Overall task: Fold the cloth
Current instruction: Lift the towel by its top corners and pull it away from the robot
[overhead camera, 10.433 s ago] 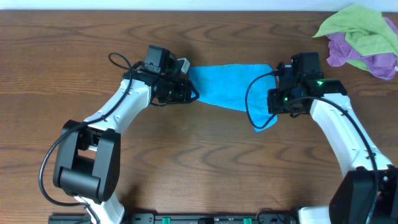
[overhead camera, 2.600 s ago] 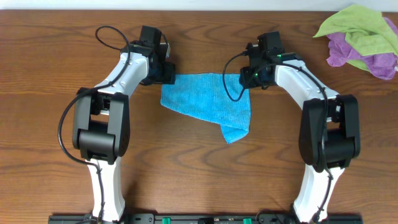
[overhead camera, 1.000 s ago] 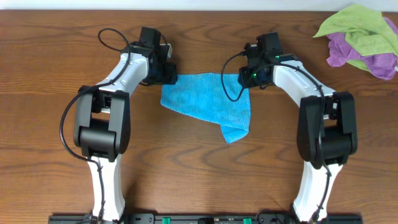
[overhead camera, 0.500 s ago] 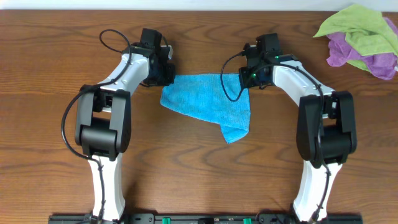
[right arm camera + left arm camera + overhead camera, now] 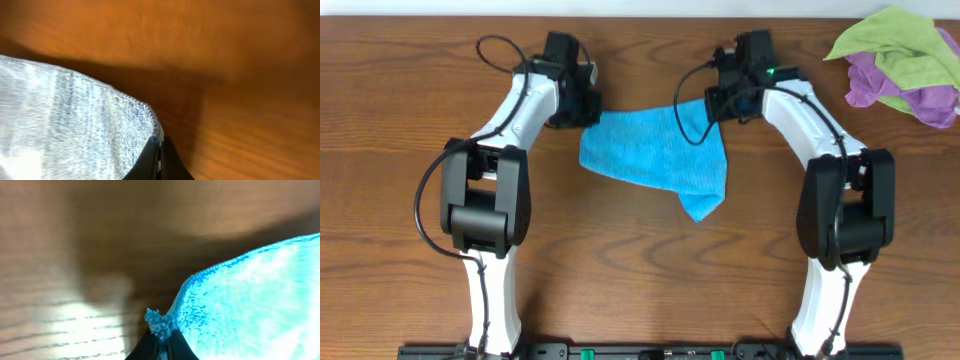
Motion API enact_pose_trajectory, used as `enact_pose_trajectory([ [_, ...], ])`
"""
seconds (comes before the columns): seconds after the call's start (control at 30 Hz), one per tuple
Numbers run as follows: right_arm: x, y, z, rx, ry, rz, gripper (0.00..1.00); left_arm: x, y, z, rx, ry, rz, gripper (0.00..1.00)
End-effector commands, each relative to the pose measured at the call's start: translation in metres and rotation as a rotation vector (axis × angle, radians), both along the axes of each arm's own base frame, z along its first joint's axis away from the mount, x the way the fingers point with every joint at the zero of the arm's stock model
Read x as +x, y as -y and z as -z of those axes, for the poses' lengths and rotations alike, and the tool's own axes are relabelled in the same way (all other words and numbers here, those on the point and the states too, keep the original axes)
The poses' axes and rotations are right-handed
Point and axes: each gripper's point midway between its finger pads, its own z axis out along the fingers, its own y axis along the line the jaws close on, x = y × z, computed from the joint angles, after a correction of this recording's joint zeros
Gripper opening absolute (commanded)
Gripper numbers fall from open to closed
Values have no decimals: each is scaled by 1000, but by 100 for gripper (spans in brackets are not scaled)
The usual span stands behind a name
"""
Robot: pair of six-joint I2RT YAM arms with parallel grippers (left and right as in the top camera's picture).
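Dark wood-grain table (image 5: pixel 620 280), seen from overhead, bare across the near half. Left arm (image 5: pixel 512 108) and right arm (image 5: pixel 807 112) are both stretched toward the far side, angled inward. The blue cloth (image 5: pixel 655 155) is spread at far centre between them. It is roughly rectangular but skewed, with its near-right corner trailing as a pointed flap toward the near side. A green cloth (image 5: pixel 895 40) is bunched over a purple cloth (image 5: pixel 920 98) at the far right, well apart and not involved. The left gripper (image 5: pixel 160 345) is pinched tight on the cloth's far-left corner, with only a small tuft caught at the tips. The right gripper (image 5: pixel 159 159) is clamped likewise on the far-right corner, the hem just inside the tips. A shadow is seen under the cloth edge in both wrist views, so the far edge is judged lifted off the wood. Step judged: far edge gripped, fold toward the near edge not yet made. To be done well, both corners should be raised and carried together at matched height and pace. The edge between them should be kept taut and laid square on the near edge. Both bites are thin, so slip is a risk if the cloth is pulled hard. The skewed flap is likely to need evening out.
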Motion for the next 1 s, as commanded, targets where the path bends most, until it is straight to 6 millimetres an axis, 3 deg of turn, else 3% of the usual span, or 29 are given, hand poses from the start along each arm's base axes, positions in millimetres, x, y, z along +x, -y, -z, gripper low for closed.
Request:
enact_pose_trajectory([
  [0.0, 12, -3, -15, 19, 22, 9, 1, 17, 3, -38, -16, 83, 6, 6],
  [0.2, 22, -4, -46, 26, 56, 10, 1, 35, 5, -110, -29, 210, 12, 6],
  [0.33, 30, -6, -67, 39, 90, 22, 1, 40, 5, -142, -32, 273, 17, 6],
  [0.57, 33, -6, -78, 49, 97, 38, 1, 39, -1, -147, 2, 275, 11, 6],
  [0.73, 42, -7, -87, 67, 136, 62, 1, 51, -10, -159, 61, 342, -6, 6],
  [0.97, 57, -9, -119, 83, 221, 65, 1, 58, -14, -181, 92, 408, 4, 6],
])
